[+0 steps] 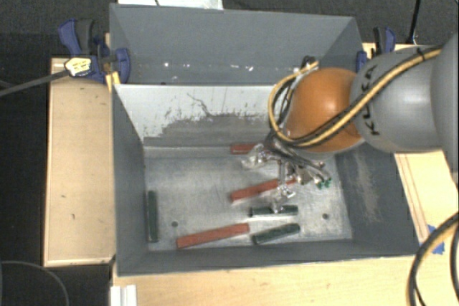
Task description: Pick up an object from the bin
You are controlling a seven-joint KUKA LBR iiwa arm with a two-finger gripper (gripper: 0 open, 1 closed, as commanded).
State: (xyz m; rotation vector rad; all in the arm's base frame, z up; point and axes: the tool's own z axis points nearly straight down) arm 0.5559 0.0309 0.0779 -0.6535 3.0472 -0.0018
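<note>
My gripper (289,179) hangs low over the right middle of the bin floor. Right under it lies a red-brown stick (252,192), whose right end meets the gripper's metal parts. Just in front of that lies a short dark green stick (273,211), also close to the gripper's tip. Another dark green stick (277,233) lies a little nearer the front wall. Whether anything is held is hidden by the gripper body.
A long red-brown stick (213,236) lies along the front wall. A dark green stick (151,216) lies lengthwise by the left wall. A short red-brown piece (242,149) sits at the foot of the back wall. The arm's orange cover hangs over the bin's right side.
</note>
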